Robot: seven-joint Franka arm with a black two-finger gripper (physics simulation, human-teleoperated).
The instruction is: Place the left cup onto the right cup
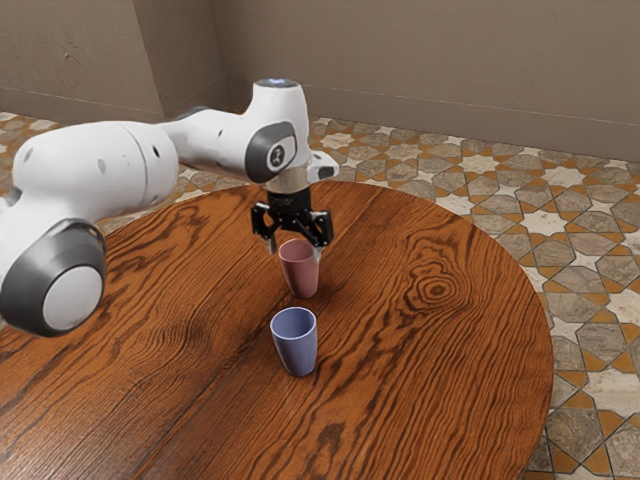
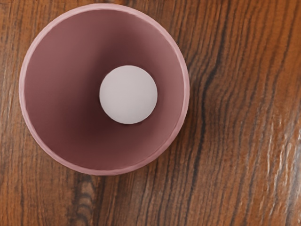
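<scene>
Black two-finger gripper (image 1: 295, 243), jaws apart, hovers at the rim of the upright pink plastic cup (image 1: 300, 272) on the round wooden table (image 1: 440, 330) (blue plastic cup (image 1: 294, 342) near); grasping step, needing descent and closing.

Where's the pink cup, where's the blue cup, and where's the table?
pink cup (image 1: 300, 272), exterior view, on its side wall.
blue cup (image 1: 295, 345), exterior view, on its side wall.
table (image 1: 430, 300), exterior view, bare wooden top.

Dusty pink cup (image 1: 299, 268); blue cup (image 1: 294, 341); wood-grain table (image 1: 450, 330).

Round wooden table (image 1: 440, 330), patterned tile floor (image 1: 560, 210)
</scene>
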